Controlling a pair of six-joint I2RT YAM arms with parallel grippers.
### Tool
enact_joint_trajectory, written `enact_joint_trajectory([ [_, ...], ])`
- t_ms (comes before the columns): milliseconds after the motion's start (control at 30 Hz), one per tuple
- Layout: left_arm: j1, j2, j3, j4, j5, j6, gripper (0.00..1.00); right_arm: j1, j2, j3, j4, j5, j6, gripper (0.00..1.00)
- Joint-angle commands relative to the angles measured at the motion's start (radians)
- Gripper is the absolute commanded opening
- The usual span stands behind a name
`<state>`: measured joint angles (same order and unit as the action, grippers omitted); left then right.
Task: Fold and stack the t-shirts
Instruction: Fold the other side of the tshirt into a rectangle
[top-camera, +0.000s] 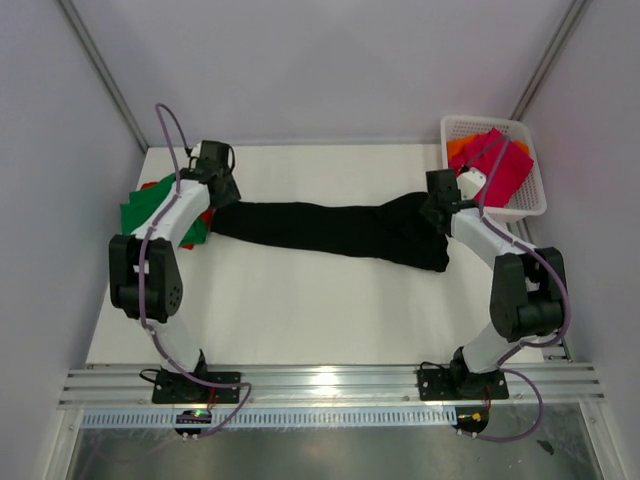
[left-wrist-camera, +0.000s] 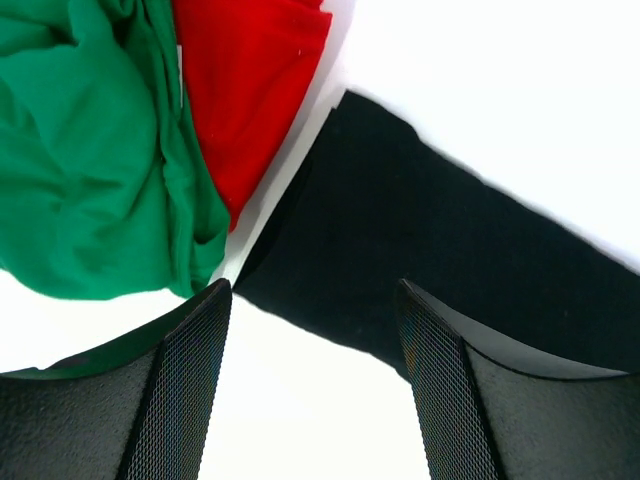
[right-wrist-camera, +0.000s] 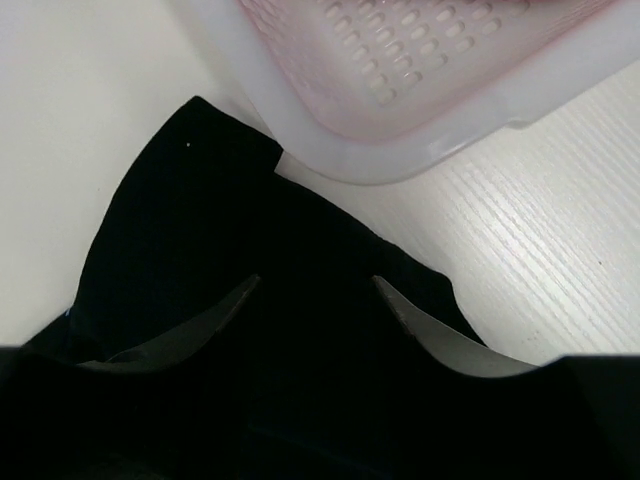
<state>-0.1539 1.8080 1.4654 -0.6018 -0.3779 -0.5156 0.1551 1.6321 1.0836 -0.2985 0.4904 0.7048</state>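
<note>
A large black t-shirt (top-camera: 330, 232) lies across the table as a long narrow band. My left gripper (top-camera: 224, 193) hovers at the band's left end, open; in the left wrist view its mesh fingers (left-wrist-camera: 190, 380) frame bare table and the black edge (left-wrist-camera: 420, 240), with nothing between them. My right gripper (top-camera: 436, 212) is over the bunched right end, jaws apart above the black cloth (right-wrist-camera: 200, 230), holding nothing. A green shirt (left-wrist-camera: 90, 170) and a red shirt (left-wrist-camera: 245, 90) lie crumpled at the far left. Magenta-pink (top-camera: 500, 165) and orange (top-camera: 460, 148) shirts sit in the basket.
The white lattice basket (top-camera: 530, 205) stands at the back right corner, its rim (right-wrist-camera: 330, 150) close beside my right gripper. The white table (top-camera: 300, 310) is bounded by side walls and a metal rail along the near edge.
</note>
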Motion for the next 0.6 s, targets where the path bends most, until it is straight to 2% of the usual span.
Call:
enact_joint_trajectory([
  [0,0.007,-0.079,-0.03,-0.009,0.034,-0.003,0.69,0.003,-0.135,-0.056,0.129,-0.057,-0.033,0.52],
  [167,0.007,-0.087,-0.034,-0.021,0.025,0.003,0.69,0.066,-0.239,-0.093,0.144,-0.139,-0.096,0.51],
  [300,0.007,-0.082,-0.04,-0.027,0.059,-0.017,0.69,0.176,-0.274,-0.109,0.142,-0.177,-0.125,0.51],
  [567,-0.015,-0.075,-0.059,-0.029,0.092,-0.055,0.68,0.27,-0.189,-0.14,0.199,-0.243,-0.09,0.51],
])
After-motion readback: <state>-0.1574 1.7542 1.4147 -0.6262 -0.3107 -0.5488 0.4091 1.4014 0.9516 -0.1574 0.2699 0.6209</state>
